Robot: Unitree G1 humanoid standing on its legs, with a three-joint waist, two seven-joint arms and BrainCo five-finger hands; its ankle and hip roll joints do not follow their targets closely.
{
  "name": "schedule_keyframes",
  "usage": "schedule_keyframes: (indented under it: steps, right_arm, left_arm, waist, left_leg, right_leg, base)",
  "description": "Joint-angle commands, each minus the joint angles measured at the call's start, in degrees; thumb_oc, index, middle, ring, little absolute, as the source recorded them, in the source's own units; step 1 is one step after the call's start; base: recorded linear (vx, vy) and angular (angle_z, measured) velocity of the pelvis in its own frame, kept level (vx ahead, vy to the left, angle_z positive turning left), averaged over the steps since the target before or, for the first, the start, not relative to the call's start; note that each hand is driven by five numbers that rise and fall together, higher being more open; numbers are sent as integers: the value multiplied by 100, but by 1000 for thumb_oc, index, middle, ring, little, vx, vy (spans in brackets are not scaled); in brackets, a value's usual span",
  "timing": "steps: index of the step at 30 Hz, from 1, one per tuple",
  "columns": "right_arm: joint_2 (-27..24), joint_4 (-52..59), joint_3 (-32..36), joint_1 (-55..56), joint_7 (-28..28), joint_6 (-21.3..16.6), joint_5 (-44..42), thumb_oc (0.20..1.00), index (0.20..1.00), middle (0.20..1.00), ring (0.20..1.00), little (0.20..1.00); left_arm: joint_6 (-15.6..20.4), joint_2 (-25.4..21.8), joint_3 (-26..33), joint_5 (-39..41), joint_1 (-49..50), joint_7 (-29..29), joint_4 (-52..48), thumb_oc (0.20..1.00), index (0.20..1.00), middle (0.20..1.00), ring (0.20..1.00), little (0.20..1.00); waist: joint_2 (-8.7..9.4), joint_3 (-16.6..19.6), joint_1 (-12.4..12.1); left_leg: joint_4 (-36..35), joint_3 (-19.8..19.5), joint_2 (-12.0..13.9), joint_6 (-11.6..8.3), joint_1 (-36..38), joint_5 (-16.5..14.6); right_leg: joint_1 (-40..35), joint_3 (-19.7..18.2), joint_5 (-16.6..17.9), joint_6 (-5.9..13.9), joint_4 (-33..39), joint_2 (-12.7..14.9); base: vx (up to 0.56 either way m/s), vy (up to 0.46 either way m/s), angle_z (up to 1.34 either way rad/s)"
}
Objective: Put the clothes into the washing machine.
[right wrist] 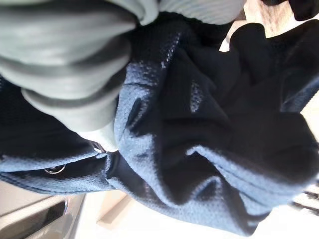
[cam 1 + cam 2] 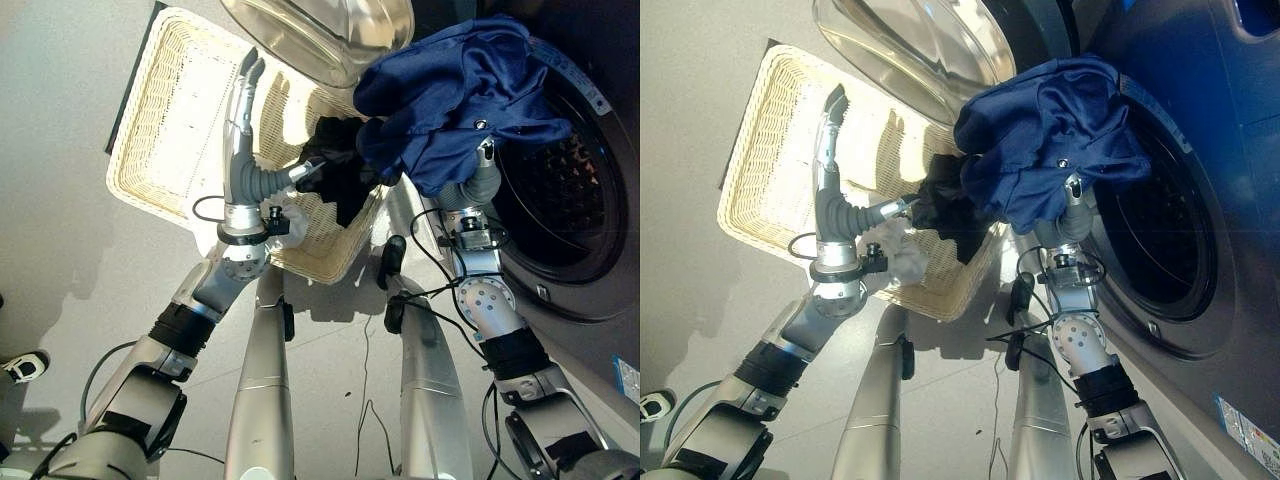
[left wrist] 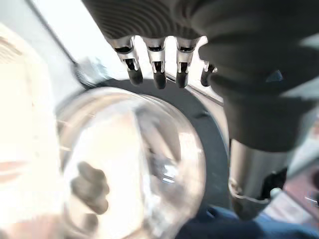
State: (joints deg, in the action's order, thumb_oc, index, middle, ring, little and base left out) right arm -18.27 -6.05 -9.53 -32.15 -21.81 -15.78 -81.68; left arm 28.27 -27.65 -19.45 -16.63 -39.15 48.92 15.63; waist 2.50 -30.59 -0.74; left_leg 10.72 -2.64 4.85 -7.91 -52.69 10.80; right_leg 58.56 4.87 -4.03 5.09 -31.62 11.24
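Note:
A navy blue garment (image 2: 450, 90) is bunched up in the air at the mouth of the washing machine drum (image 2: 565, 190), draped over my right hand (image 2: 483, 178); the cloth (image 1: 199, 124) hides that hand's fingers. A black garment (image 2: 345, 175) hangs over the near right corner of the wicker basket (image 2: 150, 150). My left hand (image 2: 240, 135) is held above the basket with straight fingers (image 3: 159, 74), its thumb stuck out sideways to the edge of the black garment.
The machine's glass door (image 2: 320, 30) stands swung open over the basket's far end, just beyond my left fingertips. A crumpled white cloth (image 2: 905, 258) lies in the basket's near corner. A person's shoe (image 2: 20, 365) is on the floor at lower left.

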Motion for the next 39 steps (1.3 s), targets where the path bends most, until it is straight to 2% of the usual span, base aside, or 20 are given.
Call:
schedule_keyframes:
  steps: [1, 2, 8, 11, 17, 21, 24, 25, 26, 27, 28, 30, 31, 32, 33, 34, 35, 36, 38, 39]
  right_arm:
    - [-30, 78, 199, -140, 33, 181, -172, 200, 200, 200, 200, 200]
    - [-48, -44, 184, -167, 57, 231, -261, 200, 200, 200, 200, 200]
    - [-242, -1489, -50, -461, -18, 443, -848, 200, 200, 200, 200, 200]
    - [-352, -2029, -145, -618, 43, 480, -1060, 200, 200, 200, 200, 200]
    - [-525, -3121, -222, -926, 1, 434, -1474, 200, 200, 200, 200, 200]
    - [-605, -3785, 14, -1155, 122, 343, -1782, 200, 200, 200, 200, 200]
    - [-878, -4286, 322, -1454, 574, -91, -2103, 200, 200, 200, 200, 200]
    - [-1191, -4636, 623, -1692, 846, -225, -2213, 200, 200, 200, 200, 200]
    - [-1514, -5004, 884, -1921, 1201, -522, -2341, 200, 200, 200, 200, 200]
    - [-1634, -5138, 962, -2011, 1328, -677, -2470, 200, 200, 200, 200, 200]
    - [-1838, -5352, 1120, -2193, 1502, -1050, -2462, 200, 200, 200, 200, 200]
    - [-2324, -5237, 1075, -2597, 2041, -2249, -2359, 200, 200, 200, 200, 200]
    - [-2395, -5173, 1046, -2674, 2130, -2469, -2139, 200, 200, 200, 200, 200]
    - [-2570, -4899, 950, -2805, 2573, -2859, -1771, 200, 200, 200, 200, 200]
    - [-2737, -4643, 888, -2884, 2981, -3060, -1609, 200, 200, 200, 200, 200]
    - [-2802, -4562, 938, -2916, 2946, -3061, -1440, 1000, 1000, 1000, 1000, 1000]
    - [-2928, -4521, 961, -2900, 2743, -2867, -1254, 1000, 1000, 1000, 1000, 1000]
    - [-3010, -4394, 939, -2814, 2735, -2473, -862, 1000, 1000, 1000, 1000, 1000]
    - [-3074, -4402, 901, -2798, 2655, -2223, -830, 1000, 1000, 1000, 1000, 1000]
    - [-3101, -4518, 958, -2798, 2434, -2082, -919, 1000, 1000, 1000, 1000, 1000]
  left_arm:
    - [46, 45, 259, 406, -328, 491, 344, 1000, 1000, 1000, 1000, 1000]
    - [-35, 59, 274, 529, -355, 502, 469, 1000, 1000, 1000, 1000, 1000]
    - [58, 123, 210, 1282, -670, 743, 1794, 1000, 1000, 1000, 1000, 1000]
    - [-11, 62, 155, 1517, -804, 755, 2130, 1000, 1000, 1000, 1000, 1000]
    - [-34, -38, 95, 1849, -1077, 626, 2764, 1000, 1000, 1000, 1000, 1000]
    - [-39, -112, 114, 2017, -1246, 439, 3204, 1000, 1000, 1000, 1000, 1000]
    - [-34, -219, 44, 2198, -1358, 286, 3460, 1000, 1000, 1000, 1000, 1000]
    - [52, -287, 55, 2263, -1365, 152, 3633, 1000, 1000, 1000, 1000, 1000]
    - [141, -356, 50, 2300, -1337, 58, 3764, 1000, 1000, 1000, 1000, 1000]
    - [169, -383, 47, 2301, -1326, 29, 3806, 1000, 1000, 1000, 1000, 1000]
    - [214, -381, 20, 2273, -1289, 43, 3854, 1000, 1000, 1000, 1000, 1000]
    - [88, -475, -107, 2223, -1250, 90, 3686, 1000, 1000, 1000, 1000, 1000]
    - [51, -507, -135, 2233, -1250, 98, 3636, 1000, 1000, 1000, 1000, 1000]
    - [2, -652, -182, 2338, -1261, 66, 3565, 1000, 1000, 1000, 1000, 1000]
    - [-50, -794, -213, 2446, -1272, 20, 3504, 1000, 1000, 1000, 1000, 1000]
    - [-52, -840, -229, 2484, -1277, -8, 3506, 1000, 1000, 1000, 1000, 1000]
    - [-99, -906, -205, 2516, -1305, -108, 3484, 1000, 1000, 1000, 1000, 1000]
    - [-158, -1002, -219, 2574, -1350, -234, 3463, 1000, 1000, 1000, 1000, 1000]
    - [-162, -1088, -312, 2433, -1459, -471, 3501, 1000, 1000, 1000, 1000, 1000]
    - [-178, -1092, -371, 2212, -1504, -560, 3522, 1000, 1000, 1000, 1000, 1000]
  waist:
    - [-18, 79, 61]
    - [-26, 79, 65]
    - [-101, 79, 103]
    - [-117, 79, 110]
    - [-141, 79, 120]
    - [-149, 79, 130]
    - [-179, 79, 101]
    - [-192, 79, 84]
    - [-195, 79, 72]
    - [-194, 79, 65]
    - [-195, 79, 54]
    - [-165, 79, 7]
    - [-158, 79, 4]
    - [-123, 79, 25]
    - [-76, 79, 58]
    - [-54, 79, 75]
    - [-17, 79, 97]
    - [27, 79, 128]
    - [71, 79, 125]
    - [84, 79, 126]
  left_leg:
    - [511, -45, -367, 311, -50, -473]
    - [512, -37, -364, 301, -46, -470]
    - [473, 53, -308, 251, -46, -405]
    - [460, 86, -279, 232, -40, -384]
    - [440, 129, -239, 212, -60, -368]
    - [428, 160, -202, 201, -69, -379]
    - [450, 169, -168, 175, -83, -395]
    - [483, 150, -155, 163, -73, -426]
    - [527, 122, -150, 162, -74, -469]
    - [545, 106, -149, 165, -78, -493]
    - [554, 84, -138, 171, -79, -521]
    - [541, 38, -116, 183, -137, -542]
    - [526, 39, -106, 181, -151, -533]
    - [523, 7, -117, 171, -173, -535]
    - [522, -11, -97, 173, -198, -550]
    - [497, -14, -76, 174, -192, -543]
    - [498, -27, -80, 178, -174, -550]
    - [501, -33, -78, 175, -161, -541]
    - [467, -54, -99, 189, -134, -534]
    - [444, -67, -104, 201, -169, -485]
  right_leg:
    - [-429, 231, 1110, 217, 1308, -321]
    - [-429, 224, 1107, 213, 1308, -326]
    - [-412, 188, 1103, 184, 1325, -341]
    - [-415, 179, 1095, 162, 1330, -353]
    - [-397, 159, 1065, 111, 1333, -378]
    - [-385, 146, 1041, 100, 1332, -391]
    - [-376, 150, 1001, 89, 1295, -383]
    - [-389, 151, 971, 90, 1261, -380]
    - [-399, 142, 961, 93, 1249, -388]
    - [-404, 137, 960, 94, 1254, -394]
    - [-429, 139, 961, 101, 1267, -406]
    - [-404, 188, 992, 113, 1288, -419]
    - [-396, 204, 1001, 118, 1293, -419]
    - [-371, 191, 1052, 125, 1357, -430]
    - [-355, 186, 1079, 143, 1389, -438]
    - [-366, 199, 1090, 153, 1396, -441]
    - [-379, 200, 1102, 154, 1406, -449]
    - [-398, 182, 1100, 151, 1404, -477]
    - [-425, 196, 1109, 155, 1449, -466]
    - [-398, 209, 1144, 146, 1454, -465]
  base:
    - [-4, 40, 0]
    - [-4, 51, 0]
    - [-7, 57, -1]
    - [-7, 46, -5]
    - [-6, 31, -5]
    - [-2, 1, -1]
    - [11, -32, -7]
    - [21, -67, -8]
    - [23, -88, -5]
    - [19, -103, -1]
    - [17, -129, 0]
    - [14, -150, -1]
    - [-6, -95, -2]
    - [-19, -51, -2]
    - [-16, -45, -3]
    - [-4, -33, -5]
    - [-7, -7, -7]
    - [-30, 5, -6]
    - [0, 0, 0]
    - [19, -33, -2]
